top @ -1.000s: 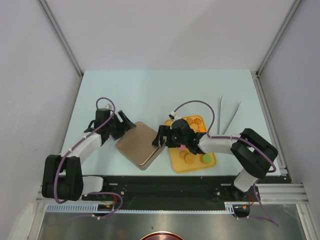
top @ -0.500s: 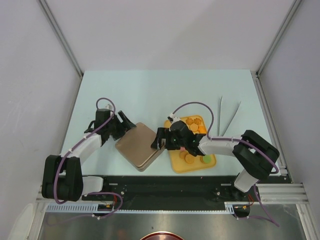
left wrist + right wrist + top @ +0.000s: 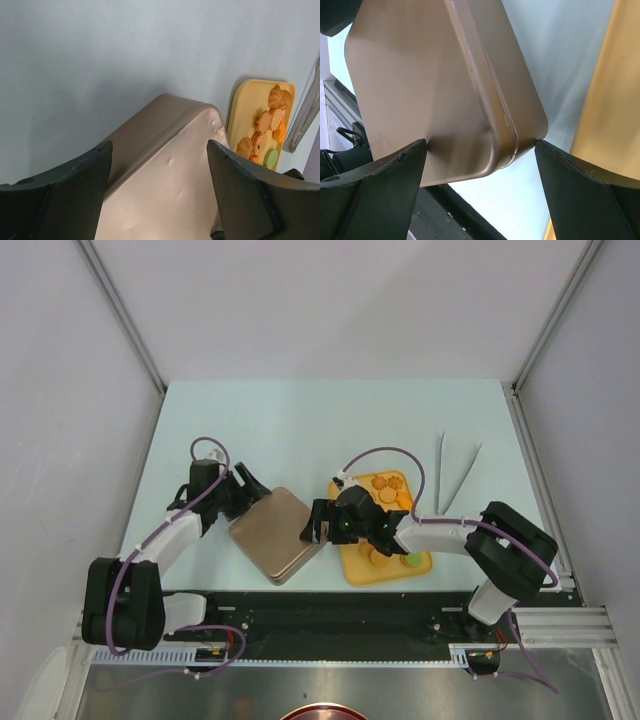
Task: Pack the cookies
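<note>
At the far left, we see the left gripper [image 3: 247,492] astride the upper-left corner of the brown tin [image 3: 275,537]. Its jaws stand wide apart. In its wrist view the tin fills the gap between the two fingers, but we cannot tell whether they clamp it or only flank it.

The tin lies corner-on upon the pale table [image 3: 330,420], between the two arms.

At the tin's right corner we find the right gripper [image 3: 316,523], pointing left, its jaws also spread wide. In its own view both fingertips seem to meet the tin's edges, though we cannot tell if they squeeze.

The cookies [image 3: 379,558] lie to the right of this gripper, behind its fingers, on a yellow tray [image 3: 352,568] just beside the tin. Most are orange-tan, and one near the tray's right front corner is green. The right wrist hangs over the middle of the tray. The cookies sit well apart from the left gripper, with the whole tin between.

Farther right lie metal tongs [image 3: 440,472].
</note>
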Tool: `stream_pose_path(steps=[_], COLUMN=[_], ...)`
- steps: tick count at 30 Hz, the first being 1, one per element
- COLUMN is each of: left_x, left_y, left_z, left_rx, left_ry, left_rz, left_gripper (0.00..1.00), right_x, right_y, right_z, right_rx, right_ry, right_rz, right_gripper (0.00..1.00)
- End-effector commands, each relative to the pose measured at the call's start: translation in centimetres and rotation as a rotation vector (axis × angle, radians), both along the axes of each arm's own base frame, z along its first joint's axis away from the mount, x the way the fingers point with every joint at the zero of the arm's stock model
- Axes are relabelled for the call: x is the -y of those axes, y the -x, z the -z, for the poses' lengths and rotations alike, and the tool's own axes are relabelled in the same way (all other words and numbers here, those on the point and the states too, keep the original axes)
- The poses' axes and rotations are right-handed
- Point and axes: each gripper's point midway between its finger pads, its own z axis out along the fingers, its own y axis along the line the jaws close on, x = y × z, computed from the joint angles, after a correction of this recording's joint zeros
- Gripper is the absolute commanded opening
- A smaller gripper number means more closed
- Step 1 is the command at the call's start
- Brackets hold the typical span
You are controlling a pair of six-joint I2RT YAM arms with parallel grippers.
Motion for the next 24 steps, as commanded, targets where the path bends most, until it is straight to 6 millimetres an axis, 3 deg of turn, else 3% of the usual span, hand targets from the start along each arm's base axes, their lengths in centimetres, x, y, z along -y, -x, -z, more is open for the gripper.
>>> stream_pose_path(steps=[1,7,14,21,24], left_x=[1.3,1.9,3.0,3.6,3.6], left_y=[1.1,1.7,2.4,2.6,2.6], left_z=[-0.4,0.0,0.8,1.1,1.2], left_rx=[-0.004,-0.012,-0.031,-0.037,-0.038], left_ry=[0.050,0.058,0.059,0.056,0.054], left_rz=[0.042,0.056,0.081,0.093,0.093], left_gripper=[0.80,0.80,0.80,0.80,0.80], right_x=[-1.3,-1.1,-1.3,-1.2,-1.0], right_y=[-1.8,-3.1,-2.6,-2.1,-2.0], right_z=[-2.6,-2.4,-1.5,-0.6,-0.4], right_rx=[0.043,0.034,0.014,0.022,0.028], right_ry=[-0.097,-0.108,-0.088,-0.085,-0.083], right_rz=[0.010,0.010,-0.004,-0.017,-0.021], right_gripper=[0.95,0.96,0.91,0.75,0.73])
